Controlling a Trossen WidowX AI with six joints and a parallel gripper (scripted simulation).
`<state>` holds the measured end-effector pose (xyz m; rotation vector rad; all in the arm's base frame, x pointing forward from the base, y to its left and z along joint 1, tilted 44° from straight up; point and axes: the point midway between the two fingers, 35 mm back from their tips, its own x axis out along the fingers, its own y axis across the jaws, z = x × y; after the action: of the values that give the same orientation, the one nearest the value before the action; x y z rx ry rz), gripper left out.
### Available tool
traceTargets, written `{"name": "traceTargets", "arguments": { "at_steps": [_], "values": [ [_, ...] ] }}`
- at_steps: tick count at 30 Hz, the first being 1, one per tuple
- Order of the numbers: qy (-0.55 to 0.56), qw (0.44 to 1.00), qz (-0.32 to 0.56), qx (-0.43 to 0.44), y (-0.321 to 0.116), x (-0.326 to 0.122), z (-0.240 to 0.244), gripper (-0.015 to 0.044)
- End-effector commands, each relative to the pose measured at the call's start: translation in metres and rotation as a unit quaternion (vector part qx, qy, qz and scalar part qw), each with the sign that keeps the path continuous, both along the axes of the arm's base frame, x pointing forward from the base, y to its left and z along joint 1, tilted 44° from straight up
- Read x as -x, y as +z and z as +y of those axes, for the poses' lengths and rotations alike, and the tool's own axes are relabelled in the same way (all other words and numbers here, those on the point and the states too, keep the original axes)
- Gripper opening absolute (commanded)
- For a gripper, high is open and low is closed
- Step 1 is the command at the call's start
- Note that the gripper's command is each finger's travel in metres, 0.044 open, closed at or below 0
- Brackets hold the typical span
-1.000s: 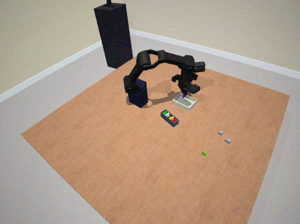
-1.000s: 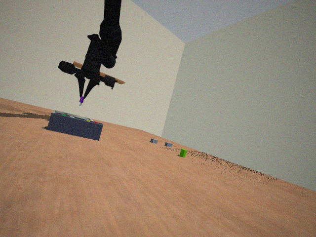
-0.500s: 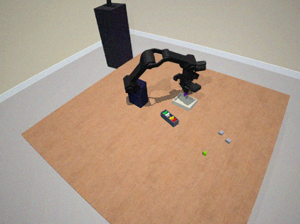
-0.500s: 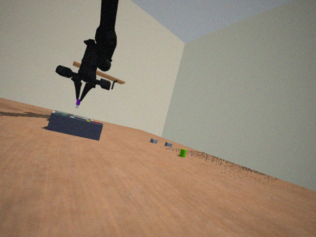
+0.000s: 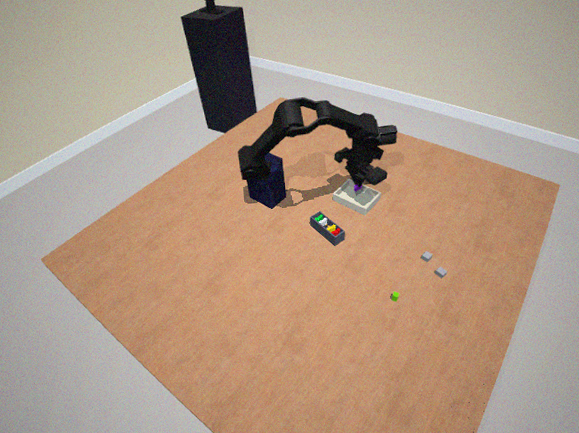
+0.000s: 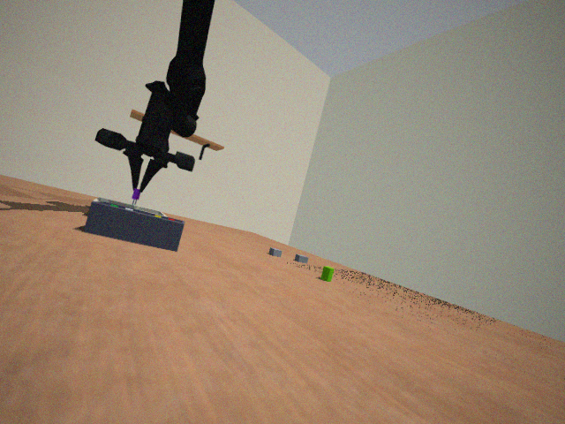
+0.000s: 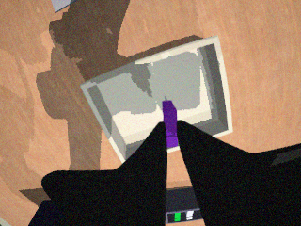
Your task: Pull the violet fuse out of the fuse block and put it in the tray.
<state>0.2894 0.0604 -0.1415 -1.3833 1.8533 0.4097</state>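
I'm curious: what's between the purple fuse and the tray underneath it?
Nothing: in the wrist view the violet fuse, pinched in the fingers, hangs over the tray floor.

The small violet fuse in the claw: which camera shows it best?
The wrist view: the small violet fuse fills mid-frame, pinched in the black claw above the pale rectangular tray. The top view shows a speck; the exterior view shows a small side profile with prongs.
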Motion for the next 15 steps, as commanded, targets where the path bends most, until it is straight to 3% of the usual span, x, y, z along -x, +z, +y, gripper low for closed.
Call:
{"name": "traceTargets", "arguments": {
  "at_steps": [1, 5, 15],
  "values": [
    [0.003, 1.000, 0.006, 0.004, -0.0056, 0.0032, -0.0056, 0.0000],
    [0.003, 1.000, 0.006, 0.004, -0.0063, 0.0034, -0.0063, 0.0000],
    [0.000, 1.000, 0.001, 0.001, -0.0042, 0.0016, -0.0043, 0.0263]
  ]
}}
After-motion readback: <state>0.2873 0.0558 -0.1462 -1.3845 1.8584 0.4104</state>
